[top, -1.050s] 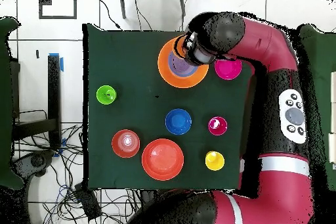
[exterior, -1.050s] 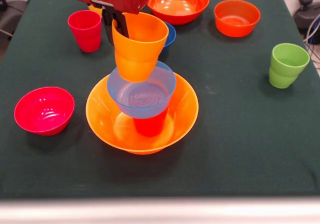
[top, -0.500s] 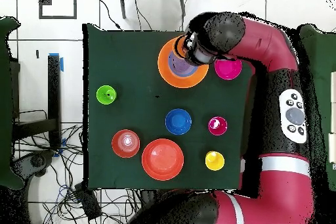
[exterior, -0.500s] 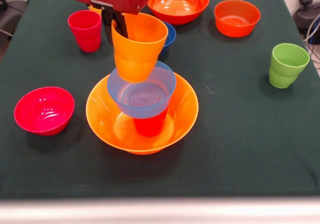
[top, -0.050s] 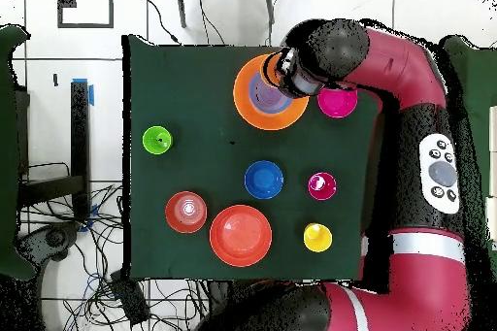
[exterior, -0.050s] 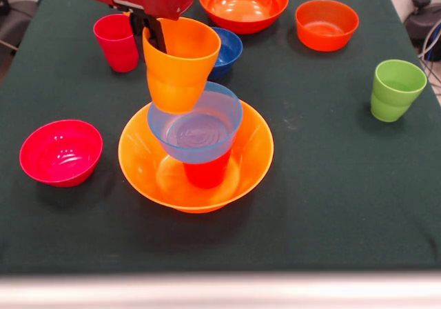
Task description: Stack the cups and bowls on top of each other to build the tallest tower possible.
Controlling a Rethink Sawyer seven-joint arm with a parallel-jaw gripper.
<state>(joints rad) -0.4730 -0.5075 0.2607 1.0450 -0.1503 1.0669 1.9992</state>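
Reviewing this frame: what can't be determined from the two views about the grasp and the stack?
- Gripper: in the front view two dark fingers show at the rim of the glossy orange plastic cup; the red wrist housing hides the rest. Overhead, the arm covers it.
- Whether the orange cup's base touches the translucent light blue bowl: unclear in both views.
- Red cup under that bowl: mostly hidden by the bowl.
- Yellow cup: hidden in front view by the arm.

Cups (exterior, -0.050s: 180, 64): five — orange, red-orange, crimson, green, yellow (yellow seen overhead only, at 5 o'clock on the table).
Bowls (exterior, -0.050s: 196, 156): six — two large (orange, red-orange), four smaller (light blue, dark blue, magenta, orange-red).
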